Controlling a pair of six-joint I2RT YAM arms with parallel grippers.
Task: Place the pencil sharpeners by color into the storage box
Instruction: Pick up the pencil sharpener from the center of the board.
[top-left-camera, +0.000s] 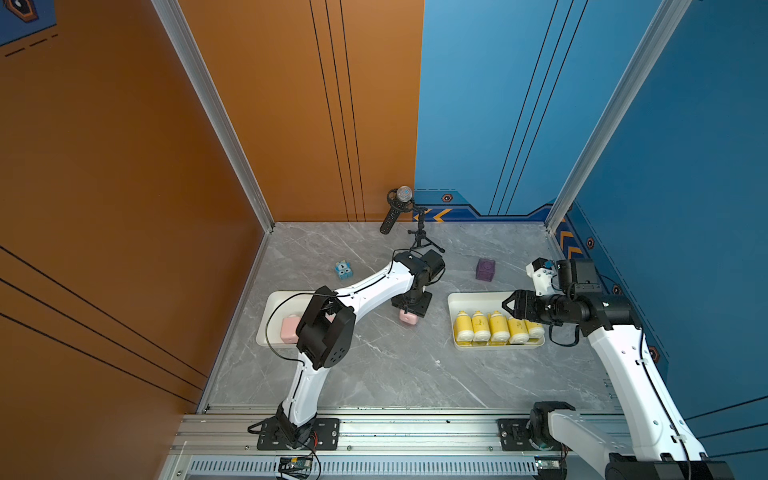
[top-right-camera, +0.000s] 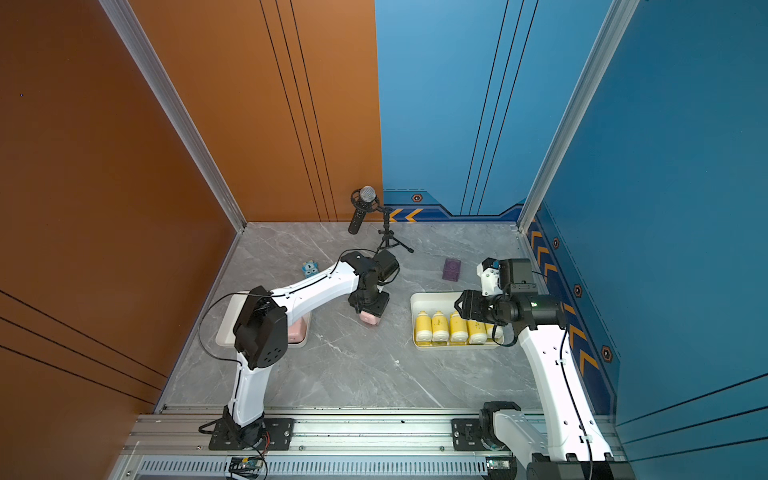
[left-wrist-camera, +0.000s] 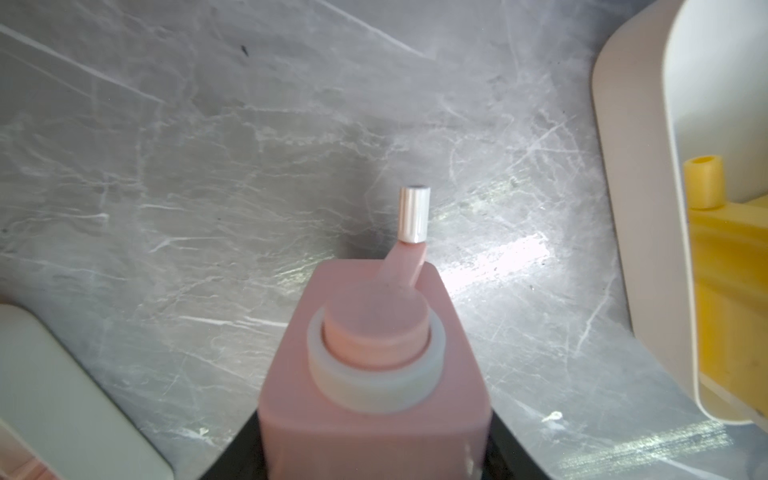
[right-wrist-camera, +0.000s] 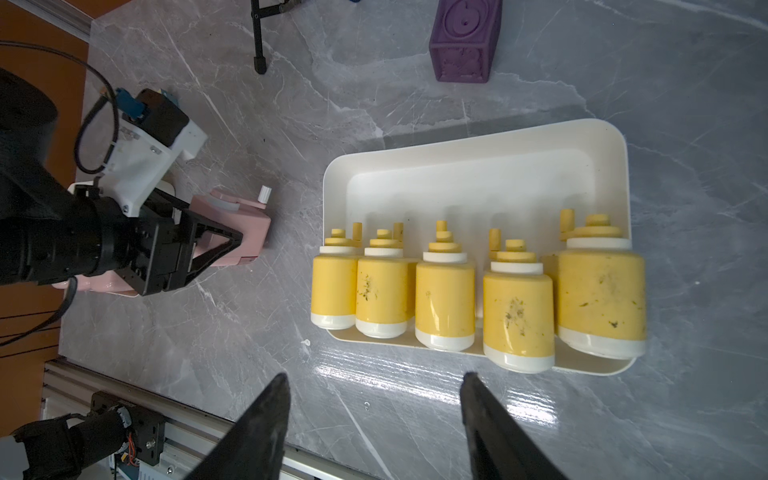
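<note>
My left gripper (top-left-camera: 409, 311) points down between the two white trays and is shut on a pink pencil sharpener (top-left-camera: 408, 319). In the left wrist view the sharpener (left-wrist-camera: 374, 374), with its white ring and white-tipped crank, fills the gap between the black fingers of the gripper (left-wrist-camera: 374, 451). Whether it touches the table I cannot tell. Another pink sharpener (top-left-camera: 288, 328) lies in the left tray (top-left-camera: 272, 305), partly hidden by my arm. Several yellow sharpeners (right-wrist-camera: 444, 286) lie in a row in the right tray (right-wrist-camera: 478, 174). My right gripper (right-wrist-camera: 374, 376) hovers open and empty by that tray.
A small blue cube with cartoon eyes (top-left-camera: 343, 270) and a dark purple cube (top-left-camera: 485, 269) sit on the marble table towards the back. A microphone on a tripod (top-left-camera: 401, 208) stands at the back wall. An aluminium rail (top-left-camera: 415, 432) runs along the front edge.
</note>
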